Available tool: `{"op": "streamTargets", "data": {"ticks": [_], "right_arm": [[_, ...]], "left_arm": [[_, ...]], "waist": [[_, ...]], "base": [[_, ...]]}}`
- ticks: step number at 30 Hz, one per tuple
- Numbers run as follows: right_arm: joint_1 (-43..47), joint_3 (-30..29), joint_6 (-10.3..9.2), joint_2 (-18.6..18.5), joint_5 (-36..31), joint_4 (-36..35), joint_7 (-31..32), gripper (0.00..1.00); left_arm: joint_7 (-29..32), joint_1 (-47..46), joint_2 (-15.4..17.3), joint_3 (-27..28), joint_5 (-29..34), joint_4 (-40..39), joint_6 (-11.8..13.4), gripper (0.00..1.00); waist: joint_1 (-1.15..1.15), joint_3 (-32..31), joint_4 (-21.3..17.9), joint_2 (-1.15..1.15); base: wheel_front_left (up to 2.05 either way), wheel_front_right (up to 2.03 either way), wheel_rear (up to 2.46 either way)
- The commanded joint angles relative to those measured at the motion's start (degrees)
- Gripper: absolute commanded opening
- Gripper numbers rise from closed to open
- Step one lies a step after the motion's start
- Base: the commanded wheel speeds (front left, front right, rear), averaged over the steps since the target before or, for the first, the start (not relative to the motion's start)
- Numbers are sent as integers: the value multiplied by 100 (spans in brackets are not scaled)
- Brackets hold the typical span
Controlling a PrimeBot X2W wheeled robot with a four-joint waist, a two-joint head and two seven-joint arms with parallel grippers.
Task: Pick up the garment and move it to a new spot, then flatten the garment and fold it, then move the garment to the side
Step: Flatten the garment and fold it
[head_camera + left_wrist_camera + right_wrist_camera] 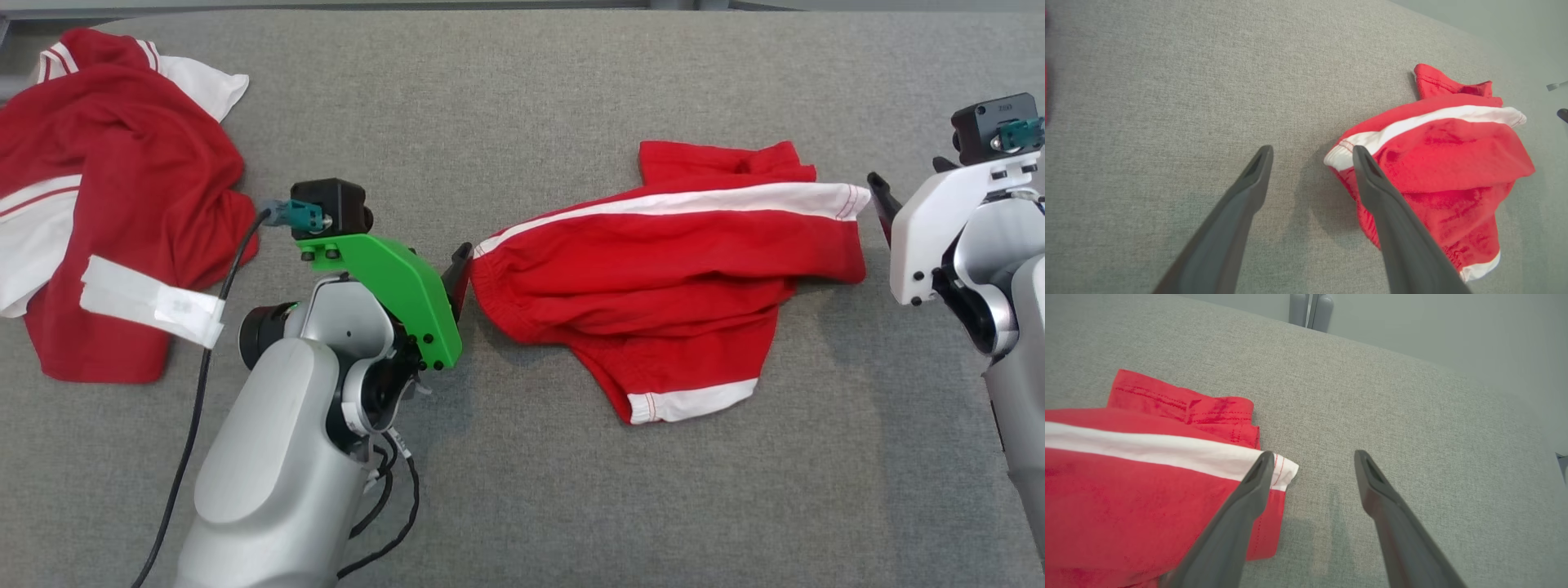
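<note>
Crumpled red cloth shorts with white side stripe [669,269] lie bunched, centre-right on the grey fabric worktop [522,98]. Left hand [1310,153] is released with fingers spread at the shorts' left end; right hand [1310,457] is also released at the right end, one finger crossing the stripe's corner, and neither grasps anything. A red-and-white garment lies heaped far left, well apart.
</note>
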Motion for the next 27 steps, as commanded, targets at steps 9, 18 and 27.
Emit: {"op": "streamTargets", "data": {"ticks": [9, 18, 27], "right_arm": [[-543, 370, -6, -262, 215, 669, -230, 100], [-640, 496, -6, -288, 302, 896, -458, 100], [-722, 490, -6, -384, 400, 936, -499, 100]], "left_arm": [[347, -416, -15, -447, -752, -18, 388, 92], [296, -505, -14, -598, -761, -64, 624, 83], [254, -549, 10, -531, -914, -76, 676, 78]], "waist": [[0, 442, 65, 0], [0, 507, 52, 0], [0, 539, 97, 0]], "base": [[0, 0, 0], [0, 0, 0], [0, 0, 0]]}}
